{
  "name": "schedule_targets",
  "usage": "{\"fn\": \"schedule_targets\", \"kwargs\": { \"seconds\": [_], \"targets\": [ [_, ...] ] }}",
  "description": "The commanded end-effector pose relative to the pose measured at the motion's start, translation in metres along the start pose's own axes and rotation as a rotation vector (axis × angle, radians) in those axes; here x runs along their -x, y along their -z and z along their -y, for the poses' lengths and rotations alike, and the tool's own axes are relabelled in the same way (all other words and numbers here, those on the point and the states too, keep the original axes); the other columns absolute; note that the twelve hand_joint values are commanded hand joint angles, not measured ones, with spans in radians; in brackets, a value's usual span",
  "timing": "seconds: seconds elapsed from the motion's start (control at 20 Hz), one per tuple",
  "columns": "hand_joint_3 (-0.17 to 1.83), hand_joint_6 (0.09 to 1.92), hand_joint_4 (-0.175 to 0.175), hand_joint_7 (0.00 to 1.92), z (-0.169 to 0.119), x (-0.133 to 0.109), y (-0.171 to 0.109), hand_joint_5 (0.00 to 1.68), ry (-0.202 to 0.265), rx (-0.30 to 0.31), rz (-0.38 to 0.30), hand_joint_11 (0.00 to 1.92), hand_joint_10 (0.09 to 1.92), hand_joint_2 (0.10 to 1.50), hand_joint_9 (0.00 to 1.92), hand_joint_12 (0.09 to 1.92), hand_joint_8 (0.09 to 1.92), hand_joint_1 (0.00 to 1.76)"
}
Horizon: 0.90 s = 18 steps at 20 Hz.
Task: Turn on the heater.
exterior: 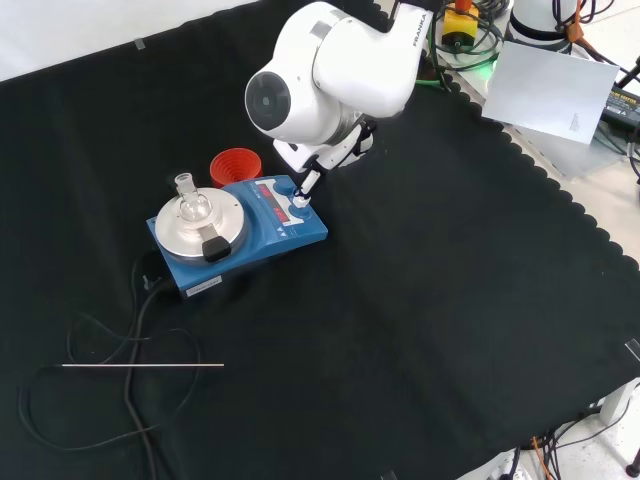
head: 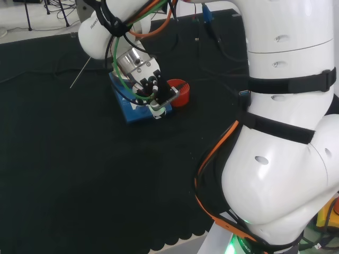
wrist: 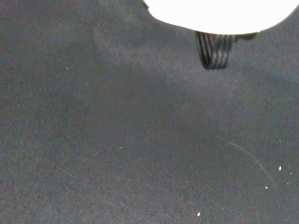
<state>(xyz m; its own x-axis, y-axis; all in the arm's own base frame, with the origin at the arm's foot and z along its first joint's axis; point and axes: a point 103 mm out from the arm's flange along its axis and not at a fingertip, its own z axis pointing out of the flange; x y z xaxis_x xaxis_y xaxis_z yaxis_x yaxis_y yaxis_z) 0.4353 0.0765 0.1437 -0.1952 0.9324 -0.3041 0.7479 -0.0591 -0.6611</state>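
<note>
Where the black cloth (exterior: 420, 300) lies flat and matte in the front view, a blue box-shaped heater (exterior: 240, 232) sits left of centre, with a round metal plate and a small clear glass flask (exterior: 192, 208) on it. One extended finger of the hand (exterior: 308, 182) touches the heater's control panel. A red ribbed ring (exterior: 235, 165) stands just behind; a thin metal rod (exterior: 140, 366) lies nearer, among the loops of a black cable (exterior: 140, 320).

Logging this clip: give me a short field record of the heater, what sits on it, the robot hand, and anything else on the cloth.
heater: blue unit, round metal plate at one end, control panel at the other
on plate: small clear glass flask
robot hand: one fingertip down at the panel knob
red ribbed ring: on the cloth beside the heater
thin rod: lying on the cloth
power cable: leaves the heater
</note>
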Motion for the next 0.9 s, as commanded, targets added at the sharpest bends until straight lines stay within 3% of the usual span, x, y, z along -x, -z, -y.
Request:
{"fn": "schedule_targets", "kwargs": {
  "seconds": [0.05,0.9],
  "targets": [
    [1.39,0.09,-0.013,1.64,-0.009,0.003,0.003,0.28,-0.022,0.009,0.001,1.65,1.77,0.49,1.79,1.60,1.92,1.54],
    [1.39,0.09,-0.013,1.65,-0.013,0.006,-0.001,0.28,-0.026,-0.002,0.000,1.65,1.77,0.49,1.79,1.61,1.92,1.54]
  ]
}}
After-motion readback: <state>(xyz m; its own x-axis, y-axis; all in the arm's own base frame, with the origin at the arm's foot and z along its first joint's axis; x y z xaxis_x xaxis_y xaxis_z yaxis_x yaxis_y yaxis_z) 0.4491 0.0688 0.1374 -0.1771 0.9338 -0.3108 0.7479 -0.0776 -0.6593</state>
